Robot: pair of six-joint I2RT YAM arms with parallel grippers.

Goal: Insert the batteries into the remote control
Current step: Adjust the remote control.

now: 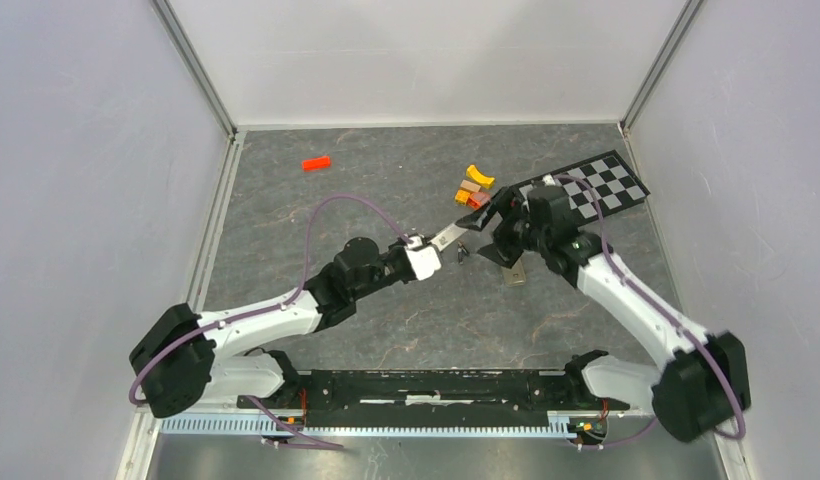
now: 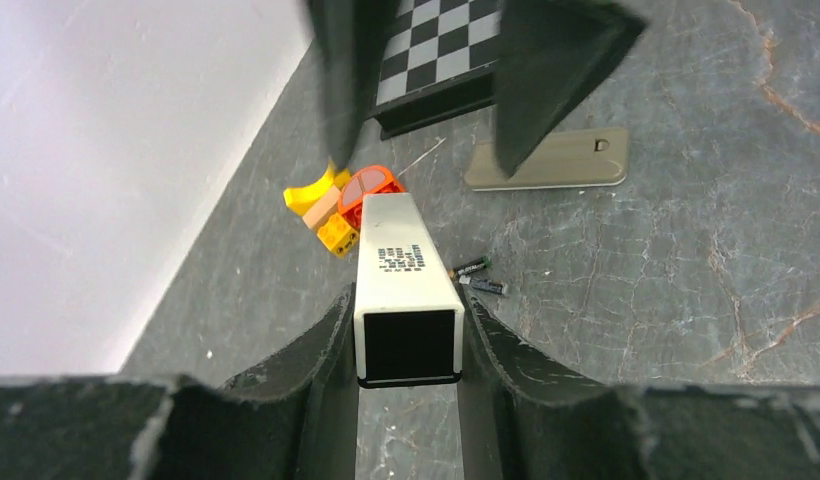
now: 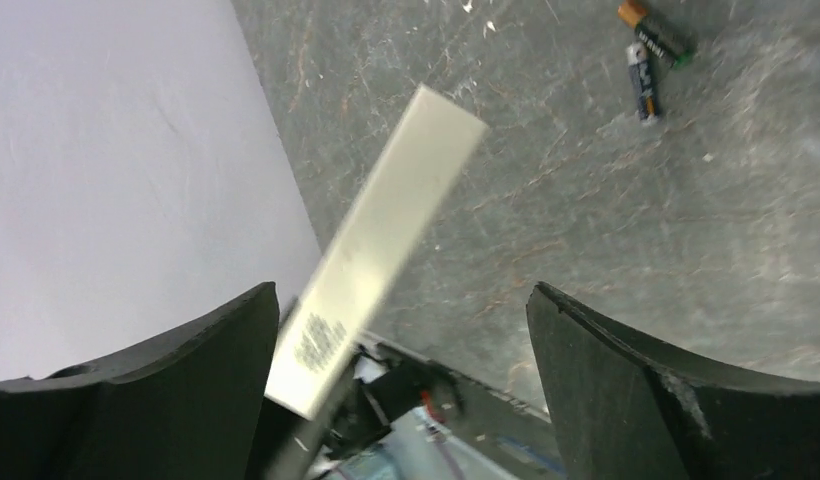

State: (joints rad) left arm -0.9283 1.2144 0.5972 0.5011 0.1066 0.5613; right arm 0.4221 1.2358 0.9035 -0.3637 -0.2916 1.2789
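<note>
The left claw (image 2: pixel 406 348) grasps the slim grey-tan remote control (image 2: pixel 404 262), long axis aimed at the far-right corner of the tabletop (image 1: pixel 286 220); the tiny dark cylindrical batteries (image 2: pixel 478 276) lie just right of it, nearer the released right claw (image 3: pixel 401 292).

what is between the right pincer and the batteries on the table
Nothing visible. The two batteries lie on bare table ahead of the open right pincer; the remote, gripped by the left pincer, slants past to one side.
</note>
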